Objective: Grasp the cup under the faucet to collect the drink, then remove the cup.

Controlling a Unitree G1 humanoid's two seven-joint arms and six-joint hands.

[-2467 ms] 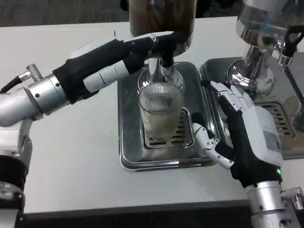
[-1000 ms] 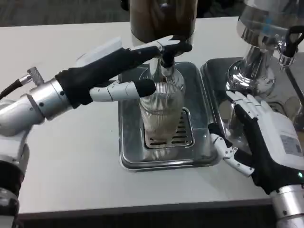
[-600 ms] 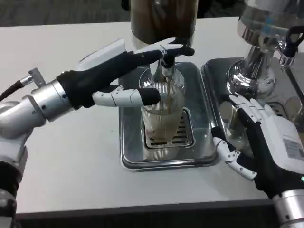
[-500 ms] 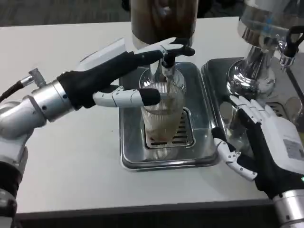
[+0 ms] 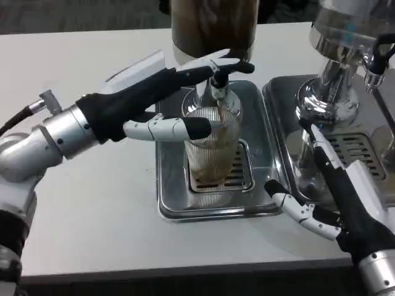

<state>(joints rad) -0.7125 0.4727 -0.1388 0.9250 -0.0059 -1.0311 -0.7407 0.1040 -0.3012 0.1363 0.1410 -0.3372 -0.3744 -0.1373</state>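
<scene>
Filling: cup (image 5: pixel 210 148) stands on the grate of the tray (image 5: pixel 170 191) under the faucet (image 5: pixel 217 86); a thin brown stream drops into it and brown drink lies in the lower part.
Left hand (image 5: pixel 157 92): reaches over the tray from the left; upper fingers (image 5: pixel 231 61) lie on the faucet lever, and a lower finger lies across the cup's near upper wall, touching or just in front of it, I cannot tell which. Fingers apart, not wrapped round the cup.
Right hand (image 5: pixel 345 200): waits right of the tray, over the desk (image 5: pixel 92 209) edge, fingers spread, holding nothing.
Axis: cup upright, long axis vertical, mouth up toward the faucet.
Handling: clear ribbed cup, probably thin plastic or glass; likely light now, heavier as it fills. The ribs should help grip, but wet walls may slip and a hard squeeze could crack it or slop the drink.
Where to hold: around the middle of the wall, below the rim, from the side; keep it level on the way out.
Other: second dispenser (image 5: pixel 336 68) stands on its own tray at the right.
</scene>
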